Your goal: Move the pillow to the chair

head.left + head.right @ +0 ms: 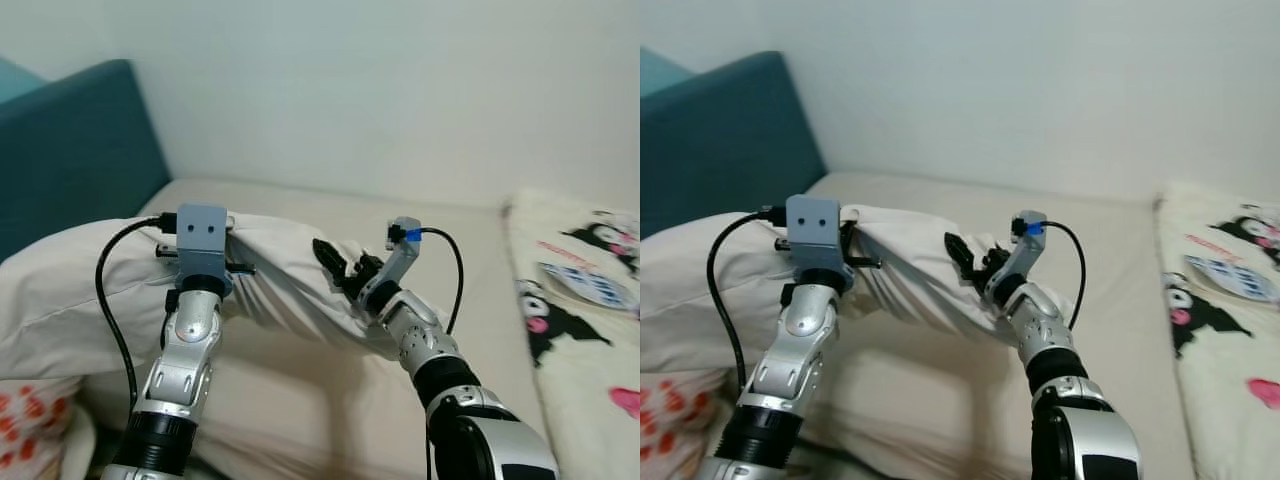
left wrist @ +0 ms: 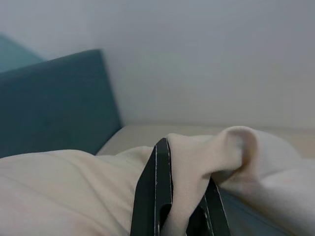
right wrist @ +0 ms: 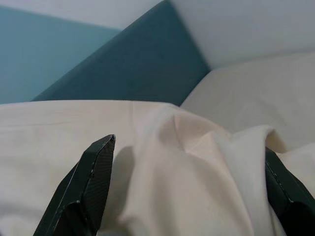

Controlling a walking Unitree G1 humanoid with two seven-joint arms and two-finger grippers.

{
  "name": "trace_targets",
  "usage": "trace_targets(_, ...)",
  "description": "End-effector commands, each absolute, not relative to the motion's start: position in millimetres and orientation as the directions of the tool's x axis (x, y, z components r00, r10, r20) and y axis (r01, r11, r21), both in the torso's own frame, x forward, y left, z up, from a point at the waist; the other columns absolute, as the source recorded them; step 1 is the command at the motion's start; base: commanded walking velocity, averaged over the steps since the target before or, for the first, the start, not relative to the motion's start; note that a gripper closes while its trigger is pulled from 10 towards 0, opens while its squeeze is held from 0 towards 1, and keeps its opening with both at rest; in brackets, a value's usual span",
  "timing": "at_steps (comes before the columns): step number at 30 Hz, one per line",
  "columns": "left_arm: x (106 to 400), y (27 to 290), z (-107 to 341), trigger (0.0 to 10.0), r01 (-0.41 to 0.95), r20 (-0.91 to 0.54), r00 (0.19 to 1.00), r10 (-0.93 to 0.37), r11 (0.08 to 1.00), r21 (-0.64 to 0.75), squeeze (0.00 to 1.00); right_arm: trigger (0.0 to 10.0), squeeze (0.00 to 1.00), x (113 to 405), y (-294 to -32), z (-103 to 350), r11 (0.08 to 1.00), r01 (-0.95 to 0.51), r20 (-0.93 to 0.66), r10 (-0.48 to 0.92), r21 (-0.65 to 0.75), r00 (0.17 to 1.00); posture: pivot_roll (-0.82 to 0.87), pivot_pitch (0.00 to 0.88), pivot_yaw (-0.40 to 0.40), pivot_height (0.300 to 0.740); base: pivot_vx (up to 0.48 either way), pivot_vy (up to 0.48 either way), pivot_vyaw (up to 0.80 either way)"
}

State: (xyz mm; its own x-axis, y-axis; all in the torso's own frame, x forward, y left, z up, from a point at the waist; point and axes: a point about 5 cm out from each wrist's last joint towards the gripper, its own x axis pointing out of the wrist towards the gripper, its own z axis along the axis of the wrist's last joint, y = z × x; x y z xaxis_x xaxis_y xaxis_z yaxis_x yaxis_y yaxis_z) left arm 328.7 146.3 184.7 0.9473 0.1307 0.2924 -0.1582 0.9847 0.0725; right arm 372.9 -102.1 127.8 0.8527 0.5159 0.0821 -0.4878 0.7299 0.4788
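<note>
headboard, teal padded (image 1: 70, 150), far left, against the pale wall. below it, at the bottom left corner, a scrap of white fabric with red-orange print (image 1: 30, 420).

large cream-coloured cloth pillow (image 1: 80, 290) is held up above the beige mattress (image 1: 440, 235), running from the headboard side toward the middle. its near edge is bunched and pulled up into ridges between the two arms.

left gripper (image 2: 179, 206): clenched on a fold of the pillow's cover; in its wrist view the cream cloth is drawn tight between the two black fingers (image 2: 155, 196) and drapes over them. from the head views the grey wrist block sits right at the pillow's upper edge.

right gripper (image 1: 338, 268): set against the pillow's right end, just beside the bunched corner. in its wrist view the black fingers (image 3: 88, 187) stand wide apart with a heap of cloth between them, gripped. reads as holding the fabric.

far right: a cream blanket printed with black-and-pink cartoon figures (image 1: 590, 300), well apart from the pillow.

progress, as judged: early. two holds secured, one on the left and one on the right. the pillow is off the bed, held up above the mattress. left to do: carry the pillow off and set it on the chair.
</note>
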Motion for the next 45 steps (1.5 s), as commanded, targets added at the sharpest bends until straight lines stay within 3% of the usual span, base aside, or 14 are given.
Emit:
trace_targets(1,326,148,200,10.0,-0.173,0.355,0.923,0.149,0.984,0.038,0.00,10.0,0.00,371,-99,127,0.722,-0.509,0.086,0.537,0.469,0.839,-0.09,0.000,-0.006,0.740,0.000,0.000,0.79)
trace_targets(21,328,142,190,10.0,-0.159,0.307,0.942,0.137,0.986,0.045,0.00,10.0,0.00,369,-96,127,0.711,-0.531,0.090,0.558,0.461,0.825,-0.10,0.000,-0.001,0.740,0.000,0.000,0.79)
trace_targets(30,332,138,183,10.0,-0.157,0.254,0.958,0.132,0.984,0.081,0.00,10.0,0.00,369,-95,127,0.708,-0.538,0.088,0.566,0.458,0.820,-0.10,0.000,-0.002,0.740,-0.430,0.000,0.79)
trace_targets(45,331,135,178,10.0,-0.163,0.253,0.958,0.138,0.983,0.082,0.00,10.0,0.00,367,-96,124,0.704,-0.549,0.071,0.585,0.450,0.808,-0.13,0.000,-0.028,0.740,0.000,0.000,0.79)
